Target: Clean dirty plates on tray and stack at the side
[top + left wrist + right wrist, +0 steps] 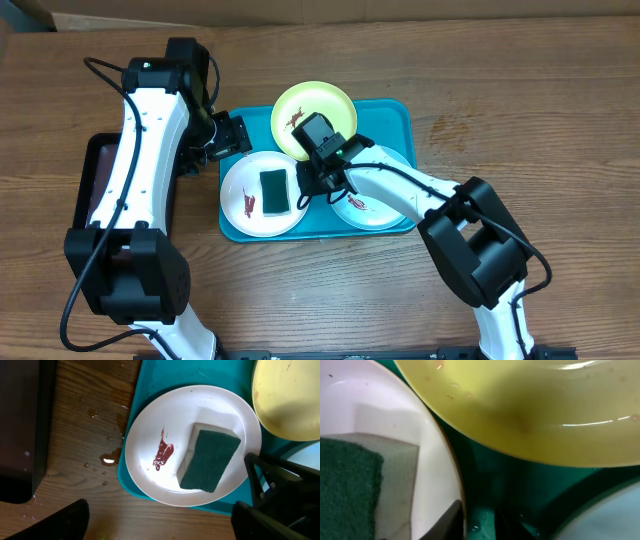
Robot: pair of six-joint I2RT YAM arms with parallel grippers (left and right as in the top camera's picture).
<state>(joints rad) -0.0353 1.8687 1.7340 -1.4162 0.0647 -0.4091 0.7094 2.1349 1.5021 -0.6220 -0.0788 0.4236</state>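
The dark green rectangular sponge (273, 192) lies front-to-back on the small round white plastic plate (240, 195), just beside the right gripper (308, 188) at that plate's rim, its closure unclear.

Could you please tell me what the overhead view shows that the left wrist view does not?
Only the overhead view shows the left arm and right arm whole. Only the left wrist view shows water drops on the table beside the tray. Both show the white plate carrying the sponge and a red smear, plus the yellow plate.
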